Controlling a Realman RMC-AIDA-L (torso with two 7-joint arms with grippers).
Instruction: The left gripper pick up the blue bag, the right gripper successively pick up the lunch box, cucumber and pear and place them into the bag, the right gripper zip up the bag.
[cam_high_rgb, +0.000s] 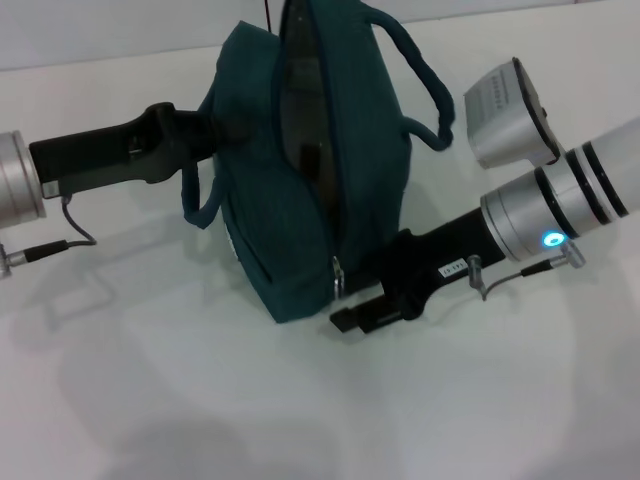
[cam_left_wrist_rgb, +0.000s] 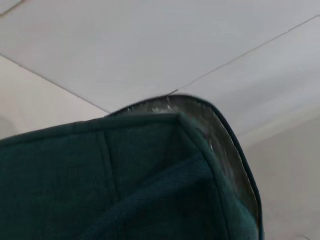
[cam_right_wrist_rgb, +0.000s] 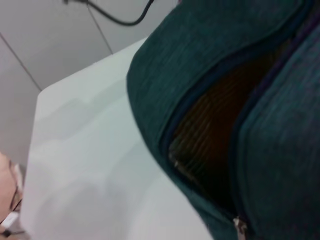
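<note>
The blue bag (cam_high_rgb: 300, 170) stands tilted in the middle of the head view, with its top zip open along its length and dark lining showing inside. My left gripper (cam_high_rgb: 196, 135) reaches in from the left and is shut on the bag's side by a handle strap. My right gripper (cam_high_rgb: 352, 308) sits low against the bag's near end, just below the metal zipper pull (cam_high_rgb: 338, 276). The right wrist view looks into the open bag (cam_right_wrist_rgb: 215, 140), with the zipper pull (cam_right_wrist_rgb: 240, 228) at the end of the opening. The lunch box, cucumber and pear are out of view.
The white table (cam_high_rgb: 150, 380) spreads around the bag. A grey-white boxy object (cam_high_rgb: 508, 112) sits at the back right, close above my right arm. A loose carry handle (cam_high_rgb: 425, 85) arches off the bag toward it. A black cable (cam_right_wrist_rgb: 120, 17) hangs from my left arm.
</note>
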